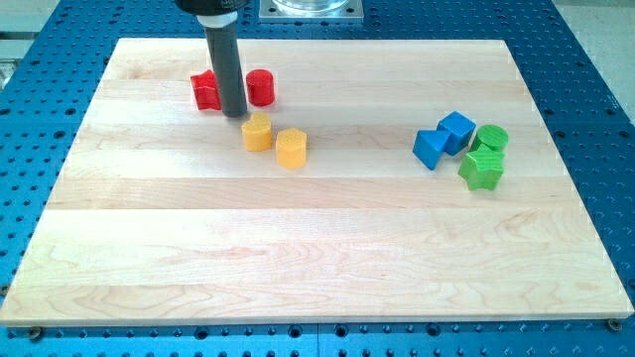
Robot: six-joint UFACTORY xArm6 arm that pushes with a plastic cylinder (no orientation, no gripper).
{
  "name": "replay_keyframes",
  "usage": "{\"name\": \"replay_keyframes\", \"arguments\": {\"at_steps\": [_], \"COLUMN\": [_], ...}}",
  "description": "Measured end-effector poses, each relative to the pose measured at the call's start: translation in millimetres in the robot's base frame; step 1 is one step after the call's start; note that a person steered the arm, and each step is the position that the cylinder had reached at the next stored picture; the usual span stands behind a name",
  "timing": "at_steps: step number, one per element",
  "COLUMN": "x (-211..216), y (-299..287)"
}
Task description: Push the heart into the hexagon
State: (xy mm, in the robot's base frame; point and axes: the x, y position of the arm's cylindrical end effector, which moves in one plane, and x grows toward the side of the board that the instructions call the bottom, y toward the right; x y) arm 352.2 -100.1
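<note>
My tip (235, 114) is the blunt lower end of a smooth, dark grey rod; I carry no claw, so there are no jaws to be open or closed. The tip rests on the counter (298, 248), a pale wooden board with visible grain running across it. It sits between two red blocks: a red star-like block (206, 91) just to the view's left and a rounded red block (260, 87) to the view's right. Just below my tip, almost touching, is the yellow heart (257, 132), lobed on top. Just beside it, toward the view's lower right, stands the yellow hexagon (291, 149), flat-sided and close to it. Well apart at the view's right cluster a blue cube, a blue triangular block, a green round block (492, 138) and a green star (482, 169).
</note>
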Motion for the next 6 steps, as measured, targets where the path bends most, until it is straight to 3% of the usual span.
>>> {"name": "replay_keyframes", "arguments": {"at_steps": [4,5,6], "x": [27.2,-17.0,-32.2], "y": [115.5,190.6,286.8]}}
